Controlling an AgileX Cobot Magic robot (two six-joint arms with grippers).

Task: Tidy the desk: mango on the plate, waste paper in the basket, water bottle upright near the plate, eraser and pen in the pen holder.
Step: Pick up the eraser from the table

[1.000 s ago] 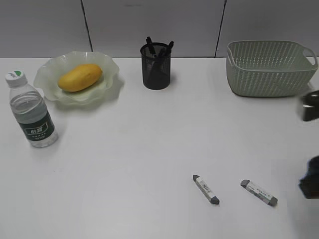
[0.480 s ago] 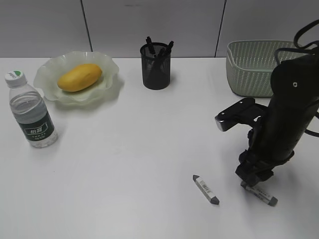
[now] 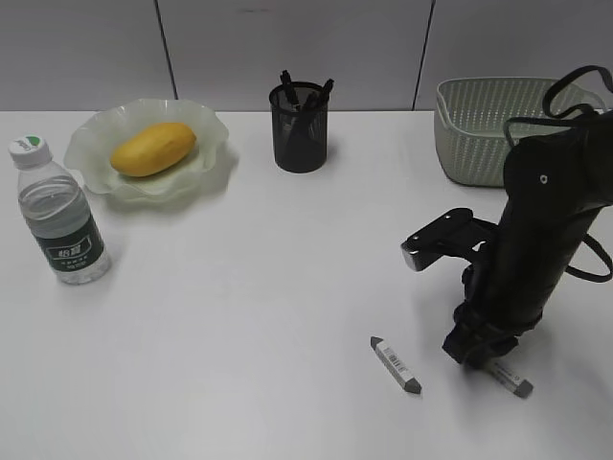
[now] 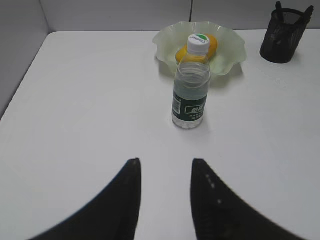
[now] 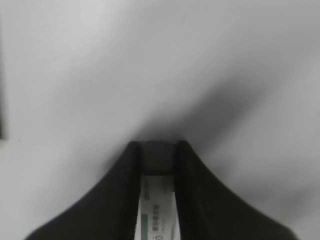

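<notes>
Lying flat, grey-tipped white-sleeved eraser (image 3: 510, 378) between fingers (image 5: 186, 185)

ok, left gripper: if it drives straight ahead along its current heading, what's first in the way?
Likely the water bottle. The left gripper is open, and in the left wrist view the upright bottle sits just right of its centreline over bare table. Behind it come the plate and mango. Depth is unclear.

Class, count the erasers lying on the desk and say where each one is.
2. One eraser lies free near the front edge. The other eraser lies to its right, between the fingers of the right gripper. Any inside the pen holder would be hidden.
</notes>
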